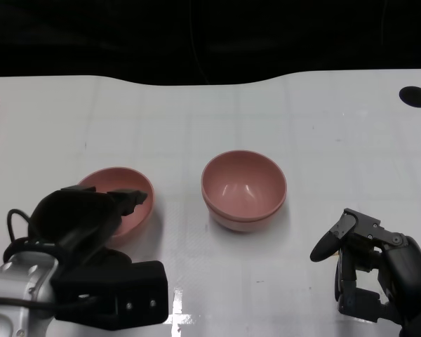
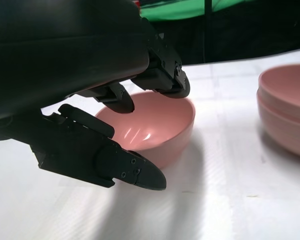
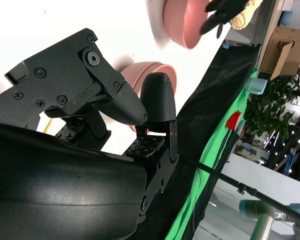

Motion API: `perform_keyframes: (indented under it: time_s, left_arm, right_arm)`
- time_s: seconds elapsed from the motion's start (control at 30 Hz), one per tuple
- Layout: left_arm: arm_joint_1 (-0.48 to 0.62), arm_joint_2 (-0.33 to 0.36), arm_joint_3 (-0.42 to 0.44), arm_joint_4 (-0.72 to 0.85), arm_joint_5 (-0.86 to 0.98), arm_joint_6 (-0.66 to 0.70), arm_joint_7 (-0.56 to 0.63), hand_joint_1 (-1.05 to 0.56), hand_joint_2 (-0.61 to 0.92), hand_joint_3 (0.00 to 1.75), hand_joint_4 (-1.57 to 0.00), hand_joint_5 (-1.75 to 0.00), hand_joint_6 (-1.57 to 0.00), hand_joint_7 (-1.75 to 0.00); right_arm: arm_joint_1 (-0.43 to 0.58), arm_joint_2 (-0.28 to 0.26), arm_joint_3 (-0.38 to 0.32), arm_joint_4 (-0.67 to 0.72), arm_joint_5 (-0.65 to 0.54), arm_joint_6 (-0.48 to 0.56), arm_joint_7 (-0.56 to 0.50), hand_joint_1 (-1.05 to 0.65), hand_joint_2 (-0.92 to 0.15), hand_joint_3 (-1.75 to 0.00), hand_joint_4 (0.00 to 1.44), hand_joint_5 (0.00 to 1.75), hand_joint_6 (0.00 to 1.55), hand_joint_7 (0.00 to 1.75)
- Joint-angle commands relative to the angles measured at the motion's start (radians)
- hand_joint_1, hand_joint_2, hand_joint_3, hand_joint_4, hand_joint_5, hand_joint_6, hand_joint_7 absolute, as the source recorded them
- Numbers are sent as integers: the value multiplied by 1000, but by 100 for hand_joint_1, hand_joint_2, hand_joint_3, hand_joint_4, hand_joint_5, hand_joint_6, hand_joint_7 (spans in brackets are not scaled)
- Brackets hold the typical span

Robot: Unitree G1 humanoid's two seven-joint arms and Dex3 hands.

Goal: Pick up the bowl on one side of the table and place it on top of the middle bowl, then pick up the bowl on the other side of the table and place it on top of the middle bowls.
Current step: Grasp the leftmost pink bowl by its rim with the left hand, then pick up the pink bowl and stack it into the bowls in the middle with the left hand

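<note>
White tabletop [image 1: 323, 126] fills the scene against a dark backdrop, with two pink bowls nested as a middle stack [image 1: 243, 189] at its centre and a lone pink side bowl [image 1: 119, 200] to the robot's left. Left hand [image 1: 91, 217] straddles that side bowl's near rim, fingers over the rim, thumb low outside, not visibly clamped; right hand [image 1: 375, 263] is shut, holding nothing. Closing this shallow could likely tip or skid the bowl.

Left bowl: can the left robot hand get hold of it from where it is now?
Probably yes. The left robot hand is already at the left bowl, with fingers over its rim and another below outside the wall. Nothing lies between them, though no firm grip shows.
</note>
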Motion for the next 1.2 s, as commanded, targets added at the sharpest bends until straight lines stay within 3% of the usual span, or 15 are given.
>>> perform_keyframes:
  time_s: [0.03, 0.1, 0.13, 0.17, 0.23, 0.5, 0.57, 0.67, 0.73, 0.83, 0.93, 1.03, 1.07, 1.13, 1.2]
  left_arm:
    - [-64, 23, -44, 94, 30, 11, -11, -50, 92, 3, -58, -25, -54, -2]
    - [-100, 23, -66, 157, 30, 4, -7, -48, 92, 4, -66, -26, -57, -3]
    - [-120, 20, -77, 198, 27, -3, 0, -44, 92, 6, -75, -39, -63, -4]
    - [-140, 17, -87, 241, 23, -11, 14, -42, 92, 6, -70, -74, -68, -3]
    - [-162, 14, -99, 289, 15, -22, 34, -37, 92, 8, -64, -116, -78, -4]
    - [-254, 4, -142, 461, 0, -96, 174, -31, 92, 22, -83, -158, -109, -13]
    - [-266, -1, -144, 484, -4, -110, 233, -32, 92, 10, -87, -171, -82, -103]
    - [-276, -1, -145, 503, -11, -134, 299, -29, 91, 5, -84, -174, -69, -137]
    - [-281, -2, -145, 507, -15, -146, 334, -30, 92, 5, -81, -175, -72, -126]
    - [-291, -4, -154, 503, -3, -148, 371, -31, 92, 8, -74, -175, -85, -81]
    - [-293, -12, -152, 494, -11, -155, 399, -29, 92, 9, -73, -175, -67, -144]
    - [-297, -17, -150, 482, -19, -166, 422, -28, 92, 10, -72, -175, -63, -159]
    - [-302, -22, -148, 471, -23, -168, 426, -29, 92, 10, -72, -175, -69, -129]
    - [-309, -29, -143, 454, -35, -183, 439, -29, 92, 10, -72, -175, -80, -98]
    - [-322, -33, -144, 448, -41, -231, 486, -27, 91, 9, -73, -175, -87, -89]
  right_arm:
    - [4, 1, -2, 3, 3, -6, 2, -4, -30, -157, 95, 175, 84, 149]
    - [6, 1, -1, 1, 8, 1, 8, -4, -30, -157, 95, 175, 84, 149]
    - [5, 1, 0, 4, 8, -2, 11, -4, -30, -157, 95, 175, 83, 148]
    - [4, 1, 0, 8, 9, -8, 12, -4, -30, -157, 95, 175, 83, 148]
    - [3, 2, 1, 13, 10, -15, 14, -4, -30, -158, 95, 175, 83, 148]
    - [5, 0, 6, 18, -6, -24, 10, -4, -29, -158, 94, 175, 84, 148]
    - [5, 1, 7, 22, -5, -32, 10, -4, -29, -158, 93, 175, 84, 148]
    - [3, 1, 6, 29, -4, -41, 11, -4, -28, -158, 93, 175, 84, 148]
    - [3, 1, 6, 30, -7, -41, 10, -5, -28, -158, 93, 175, 84, 148]
    - [4, 2, 6, 26, -6, -37, 10, -5, -28, -158, 93, 175, 84, 148]
    - [7, 4, 7, 21, -3, -33, 11, -4, -28, -159, 92, 175, 85, 147]
    - [11, 5, 7, 16, 1, -28, 14, -4, -28, -159, 92, 175, 85, 147]
    - [11, 5, 8, 17, 3, -30, 15, -4, -28, -159, 92, 175, 85, 147]
    - [11, 3, 8, 20, 3, -33, 18, -4, -28, -159, 92, 175, 84, 147]
    - [10, 1, 9, 20, -1, -36, 19, -3, -28, -159, 92, 175, 84, 147]
